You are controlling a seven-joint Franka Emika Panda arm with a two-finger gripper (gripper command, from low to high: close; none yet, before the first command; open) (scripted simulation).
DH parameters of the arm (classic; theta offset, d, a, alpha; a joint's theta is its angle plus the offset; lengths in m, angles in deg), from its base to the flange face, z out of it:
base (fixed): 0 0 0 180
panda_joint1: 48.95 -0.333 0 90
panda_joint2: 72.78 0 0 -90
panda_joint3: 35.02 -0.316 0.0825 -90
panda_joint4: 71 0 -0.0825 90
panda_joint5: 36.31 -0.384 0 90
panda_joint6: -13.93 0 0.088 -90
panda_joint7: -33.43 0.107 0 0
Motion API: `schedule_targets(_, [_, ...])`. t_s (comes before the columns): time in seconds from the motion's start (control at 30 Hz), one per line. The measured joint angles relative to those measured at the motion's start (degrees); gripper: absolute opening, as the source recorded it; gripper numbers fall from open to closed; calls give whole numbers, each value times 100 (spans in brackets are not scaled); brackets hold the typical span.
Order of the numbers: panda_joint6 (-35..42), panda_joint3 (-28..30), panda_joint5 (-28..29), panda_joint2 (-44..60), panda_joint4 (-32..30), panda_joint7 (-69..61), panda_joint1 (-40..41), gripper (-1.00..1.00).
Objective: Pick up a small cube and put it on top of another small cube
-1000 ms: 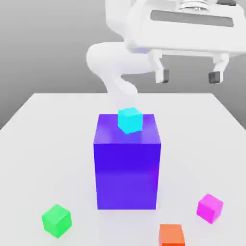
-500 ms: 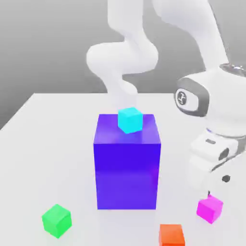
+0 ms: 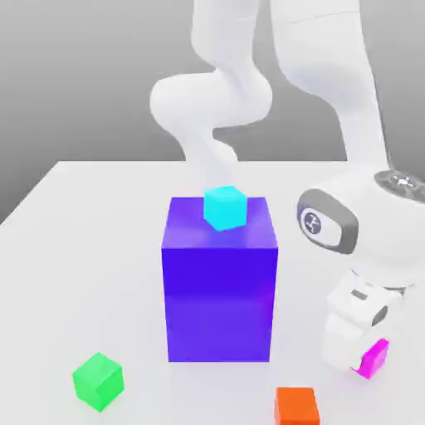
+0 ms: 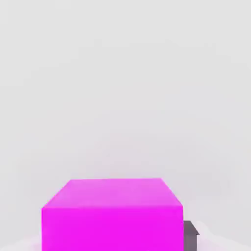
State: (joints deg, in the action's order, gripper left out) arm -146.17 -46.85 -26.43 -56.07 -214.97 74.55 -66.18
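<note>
The small cube [image 3: 374,357] is bright magenta-pink and sits on the white table at the exterior view's right, near the front. My white hand has come straight down over it and hides most of it. My gripper [image 3: 359,352] straddles the cube. In the hand view the small cube [image 4: 112,215] lies close under the camera, and one dark fingertip [image 4: 190,234] presses against its side. The other finger is hidden. A cyan small cube [image 3: 225,207] rests on top of the big blue-purple block [image 3: 219,282].
A green cube [image 3: 98,381] lies at the front of the exterior view's left. An orange cube [image 3: 297,407] sits at the front edge, just beside my hand. The white table [image 3: 83,249] spreads around the block.
My arm dropped from high above the table down onto the magenta cube. The fingers, wide apart a second ago, have drawn in against the cube's sides.
</note>
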Motion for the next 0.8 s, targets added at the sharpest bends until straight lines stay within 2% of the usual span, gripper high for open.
schedule_targets(0.07, [255, -3, -221, -320, -58, -146, 174, -100])
schedule_targets(0.5, [925, 1812, -1056, -998, -32, -384, 2310, -100])
schedule_targets(0.57, [801, 2045, -1259, -797, 43, -473, 2643, -100])
schedule_targets(0.67, [299, 2012, -1532, -221, 110, -645, 2869, -100])
schedule_targets(0.7, [191, 1985, -1578, -102, 119, -677, 2905, 100])
schedule_targets(0.8, [191, 1985, -1578, -102, 119, -677, 2905, 100])
